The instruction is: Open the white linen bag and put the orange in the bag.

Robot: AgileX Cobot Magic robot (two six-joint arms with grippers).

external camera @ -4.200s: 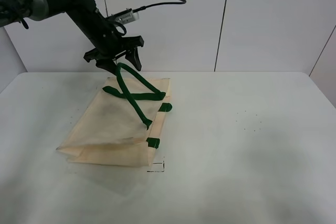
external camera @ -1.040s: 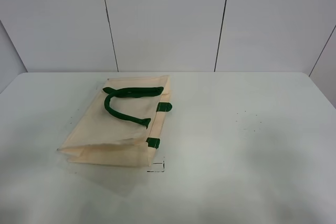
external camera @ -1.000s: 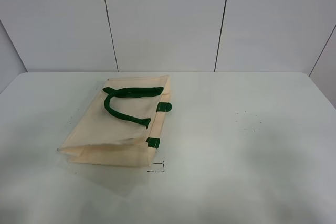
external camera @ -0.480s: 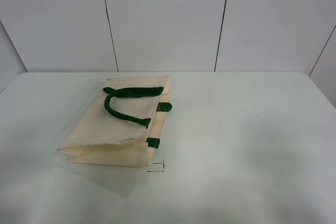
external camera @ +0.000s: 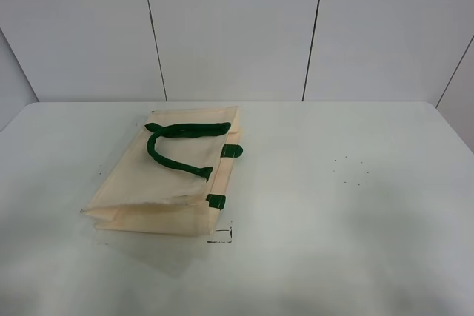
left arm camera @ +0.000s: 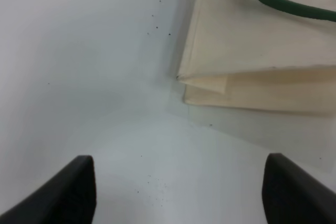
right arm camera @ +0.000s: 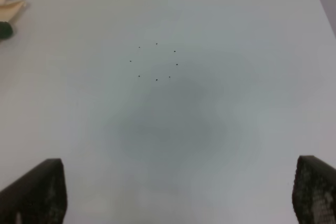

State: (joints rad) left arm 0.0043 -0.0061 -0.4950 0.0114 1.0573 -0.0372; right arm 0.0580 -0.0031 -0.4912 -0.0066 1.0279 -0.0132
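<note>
The white linen bag (external camera: 167, 175) lies flat on the white table, left of centre, with its dark green strap handles (external camera: 174, 146) lying on top of it. In the left wrist view the bag's corner (left arm camera: 252, 61) and a green strap (left arm camera: 283, 4) show beyond my left gripper (left arm camera: 178, 192). That gripper is open and empty, with its fingertips (left arm camera: 68, 190) wide apart above bare table. My right gripper (right arm camera: 173, 192) is open and empty over bare table, and a bag corner (right arm camera: 8, 11) shows at the edge of its view. No arm shows in the exterior view. The orange is out of view.
The white table (external camera: 355, 205) carries a small dark square mark (external camera: 220, 235) near the bag's front corner and a ring of small dark dots (external camera: 348, 170) to the right, also in the right wrist view (right arm camera: 155, 61). A white panelled wall stands behind.
Four seconds ago my left gripper held a green strap up above the bag. It has let go and left the exterior view. The strap lies on the bag. Nothing moved in the last second.
</note>
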